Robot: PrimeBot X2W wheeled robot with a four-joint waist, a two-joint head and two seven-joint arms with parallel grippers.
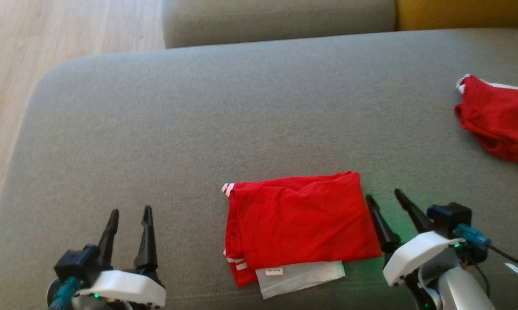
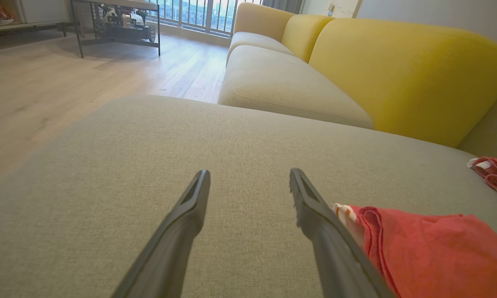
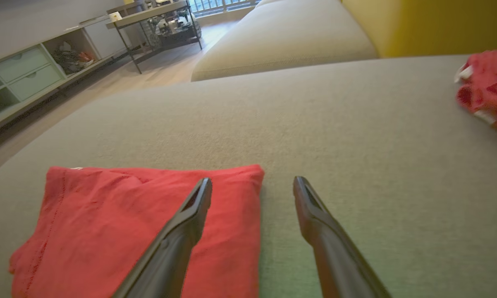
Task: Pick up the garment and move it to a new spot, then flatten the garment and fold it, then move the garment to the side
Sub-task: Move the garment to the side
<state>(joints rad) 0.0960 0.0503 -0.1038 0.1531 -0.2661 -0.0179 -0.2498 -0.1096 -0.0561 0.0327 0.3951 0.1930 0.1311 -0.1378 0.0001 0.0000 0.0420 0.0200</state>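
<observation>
A red garment (image 1: 300, 219) with white stripes and a white lining at its near edge lies folded into a rough rectangle on the grey cushion (image 1: 224, 112). My right gripper (image 1: 382, 196) stands open just off the garment's right edge, its left finger over that edge in the right wrist view, where the garment (image 3: 120, 223) fills the lower left. My left gripper (image 1: 129, 212) is open over bare cushion well to the left of the garment, nothing between its fingers. In the left wrist view the garment (image 2: 434, 248) lies to the right of the open left gripper (image 2: 248, 174).
A second red cloth (image 1: 498, 118) lies crumpled at the cushion's far right. The cushion's rounded left edge drops to a wooden floor (image 1: 9, 64). A yellow sofa back (image 2: 397, 70) rises beyond, and a metal side table (image 2: 116, 20) stands on the floor.
</observation>
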